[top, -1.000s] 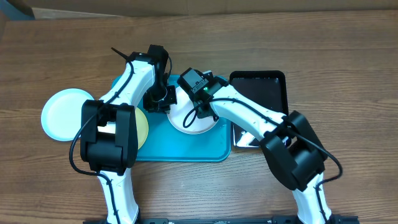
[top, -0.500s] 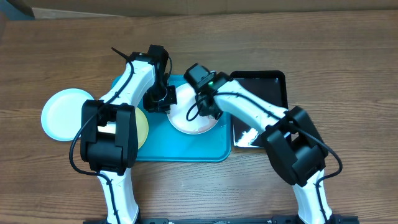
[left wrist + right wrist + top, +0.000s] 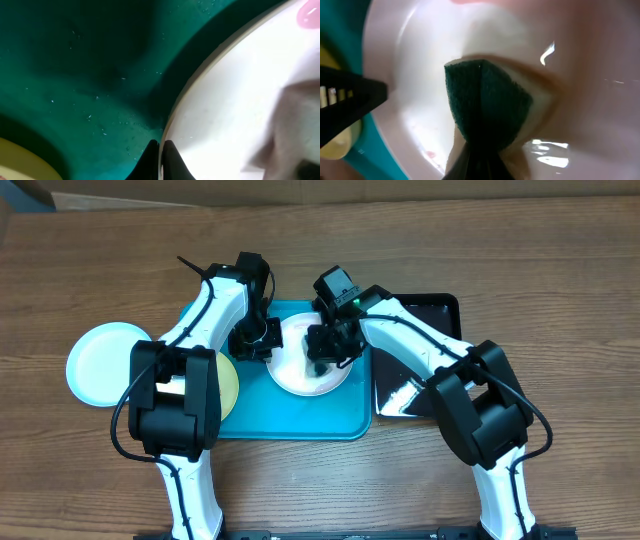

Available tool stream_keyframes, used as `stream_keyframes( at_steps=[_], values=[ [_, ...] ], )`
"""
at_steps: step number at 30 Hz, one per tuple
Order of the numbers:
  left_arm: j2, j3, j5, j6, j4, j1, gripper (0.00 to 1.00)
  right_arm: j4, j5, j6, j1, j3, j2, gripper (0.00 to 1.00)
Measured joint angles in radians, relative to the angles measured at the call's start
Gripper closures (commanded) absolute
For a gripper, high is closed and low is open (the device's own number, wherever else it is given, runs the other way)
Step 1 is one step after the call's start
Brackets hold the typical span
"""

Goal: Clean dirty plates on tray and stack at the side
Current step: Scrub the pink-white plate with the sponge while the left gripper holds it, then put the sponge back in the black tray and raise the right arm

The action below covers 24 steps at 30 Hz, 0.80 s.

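- The left gripper [image 3: 161, 152] has its fingers closed narrowly on the near rim of the white plate [image 3: 235, 100], a thin pinch at the very edge, seen from the left wrist.
- The right gripper [image 3: 326, 352] is clamped on a green-faced sponge [image 3: 487, 100], which presses down onto the plate's inner surface.
- Risk one: a hard sideways scrub could drag the rim out of that thin pinch, letting the plate skate across the turquoise tray [image 3: 300, 420].
- Risk two: downward pressure off-centre may tip the plate about its held edge, so it flips or pops free.
- Risk three: the two grippers work close together over one small plate, and a wide stroke towards the left could knock sponge or fingers against the left gripper.
- A pinkish smear [image 3: 307, 12] shows near the plate's far edge; a short stroke might miss it and leave the plate dirty.
- The yellow-green plate [image 3: 229, 380] lies on the tray just beside the left arm, and a sliding white plate could bump it.
- The aqua plate [image 3: 100, 365] sits off the tray on the table [image 3: 560, 280], well apart from the scrubbing; the black tray [image 3: 430, 320] lies to the right.
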Motion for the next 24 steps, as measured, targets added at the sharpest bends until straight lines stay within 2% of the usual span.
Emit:
stream_keyframes(
  at_steps=[7, 12, 18, 24],
  values=[
    [0.000, 0.000, 0.002, 0.000, 0.000, -0.001, 0.96, -0.050, -0.170, -0.064, -0.061, 0.032, -0.015, 0.96],
    [0.000, 0.000, 0.003, 0.000, 0.000, -0.001, 0.96, -0.169, -0.174, -0.113, -0.167, 0.064, -0.138, 0.96],
    [0.000, 0.000, 0.004, 0.000, 0.005, -0.001, 0.93, -0.371, 0.015, -0.153, -0.296, 0.095, -0.301, 0.96],
    [0.000, 0.000, 0.004, 0.000, 0.024, -0.001, 0.91, -0.396, 0.238, -0.165, -0.320, 0.022, -0.299, 0.96]
  ],
)
